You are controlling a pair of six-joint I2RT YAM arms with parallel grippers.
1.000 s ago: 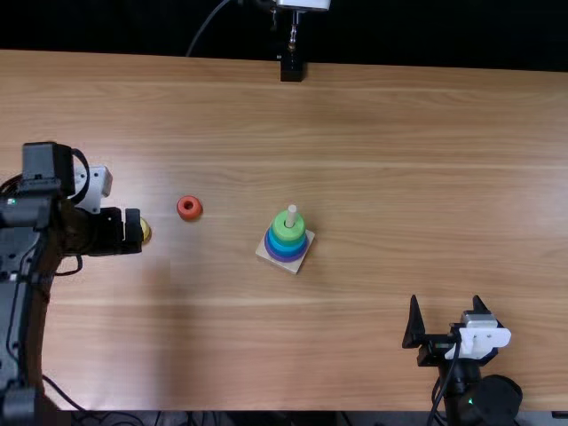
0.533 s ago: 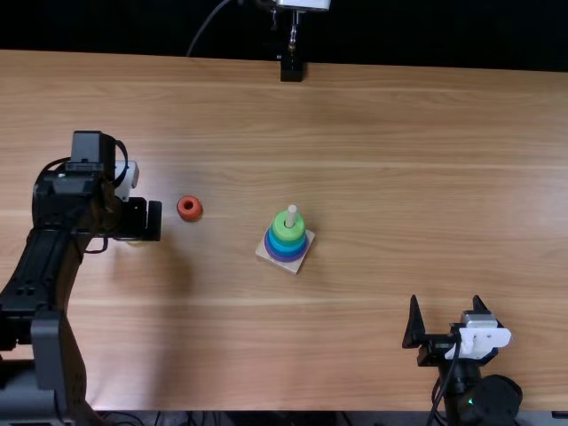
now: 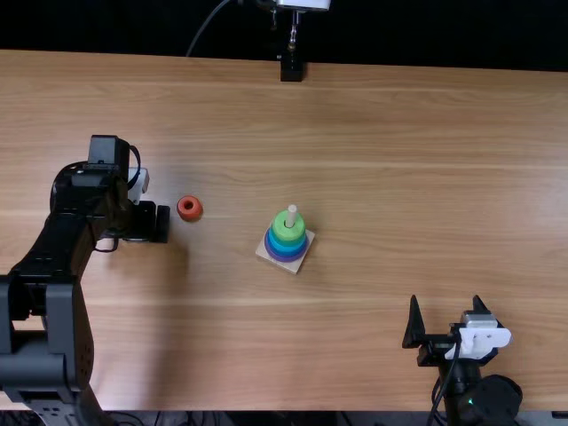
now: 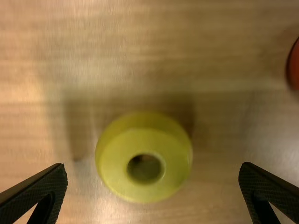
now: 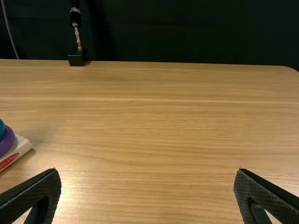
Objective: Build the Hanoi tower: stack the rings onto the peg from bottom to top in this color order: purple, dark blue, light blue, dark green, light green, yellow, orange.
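Since the yellow ring [image 4: 145,191] lies on the bench [image 4: 140,60] below | my left gripper [image 4: 153,168] wide open, empty | ring roughly midway across its finger gap | mainly closing needed, I judge

loose rings [image 3: 189,210]: 2 | stacked rings [image 3: 286,240]: 3 or more (blues and greens blend, alas) | peg [image 3: 291,215]: 1 | base [image 3: 296,267]: 1

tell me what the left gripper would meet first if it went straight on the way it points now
Most likely the yellow ring: it lies ahead on the table, between the left gripper's open fingertips. How far off is unclear.
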